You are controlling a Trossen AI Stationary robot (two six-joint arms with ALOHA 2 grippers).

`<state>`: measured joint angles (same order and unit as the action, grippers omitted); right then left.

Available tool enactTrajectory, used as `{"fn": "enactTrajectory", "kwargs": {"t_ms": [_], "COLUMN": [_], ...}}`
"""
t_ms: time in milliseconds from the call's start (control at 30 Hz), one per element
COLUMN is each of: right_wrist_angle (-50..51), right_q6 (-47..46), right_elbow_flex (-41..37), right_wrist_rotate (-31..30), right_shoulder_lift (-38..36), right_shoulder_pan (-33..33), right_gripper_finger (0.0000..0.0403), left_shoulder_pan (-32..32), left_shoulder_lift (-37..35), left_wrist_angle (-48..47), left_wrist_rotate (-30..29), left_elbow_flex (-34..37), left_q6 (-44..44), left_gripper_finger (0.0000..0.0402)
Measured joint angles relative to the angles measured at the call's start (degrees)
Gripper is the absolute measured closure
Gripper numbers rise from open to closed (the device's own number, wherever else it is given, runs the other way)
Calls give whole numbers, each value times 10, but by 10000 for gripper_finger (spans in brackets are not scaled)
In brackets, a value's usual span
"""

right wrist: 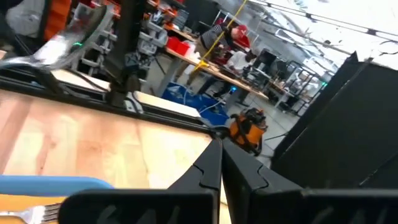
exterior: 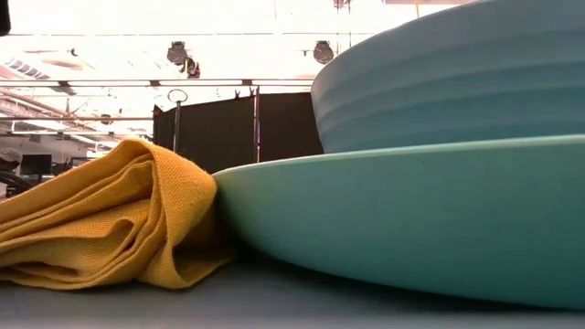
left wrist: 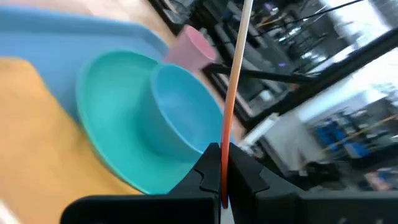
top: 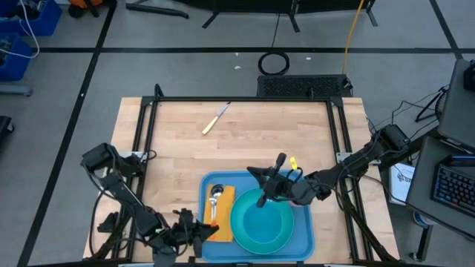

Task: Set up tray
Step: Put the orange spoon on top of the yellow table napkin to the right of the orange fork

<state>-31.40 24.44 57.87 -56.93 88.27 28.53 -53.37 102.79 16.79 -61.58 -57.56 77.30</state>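
Note:
The blue tray (top: 304,230) lies at the table's near edge. On it a folded yellow-orange napkin (top: 225,200) carries a utensil with a silver head and orange handle (top: 214,202); fork tines (right wrist: 28,214) show in the right wrist view. On the turquoise plate (top: 260,226) stands a blue bowl (left wrist: 177,109), and beyond them a pink cup (left wrist: 194,48). At the napkin's near left corner, my left gripper (top: 197,233) is shut on a thin orange-handled utensil (left wrist: 233,93). Over the plate's far rim my right gripper (top: 266,189) hangs shut, with nothing between its fingers. My left gripper pinches the orange part of the thin utensil (left wrist: 225,165) between its two fingers. The fingers point nearly level from the tray's near left toward the plate and lie across the utensil. Its long pale end sticks out well past the fingers; the other end is hidden by the gripper.
A yellow-handled knife (top: 215,119) lies alone on the bare wood toward the far side of the table. Black frame rails (top: 145,141) run along the table's left, right and far sides.

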Motion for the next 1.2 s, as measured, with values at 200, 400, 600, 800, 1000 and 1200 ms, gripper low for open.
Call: {"fn": "enactTrajectory", "kwargs": {"t_ms": [200, 400, 600, 800, 1000, 1200], "right_wrist_angle": [50, 87, 258, 367, 491, 499], "right_q6": [-25, -62, -240, -343, -355, -413], "right_elbow_flex": [0, 0, 23, 54, 124, 165], "right_wrist_rotate": [-1, 22, 243, 475, 626, 849], "right_shoulder_lift": [0, -4, -47, -69, -69, -65], "right_shoulder_pan": [-3, -15, -77, -159, -213, -290], "right_gripper_finger": [397, 395, 402, 402, 402, 383], "left_shoulder_pan": [-13, -23, -33, -34, -34, -30], "left_shoulder_lift": [58, 110, 117, 117, 116, 116], "left_wrist_angle": [112, 179, 195, 193, 193, 190], "left_wrist_rotate": [-10, -2, -15, 2, 27, 38], "left_elbow_flex": [0, 0, 0, 0, 0, 0], "left_q6": [13, 65, 65, 70, 84, 87], "left_gripper_finger": [395, 395, 396, 396, 396, 396]}}
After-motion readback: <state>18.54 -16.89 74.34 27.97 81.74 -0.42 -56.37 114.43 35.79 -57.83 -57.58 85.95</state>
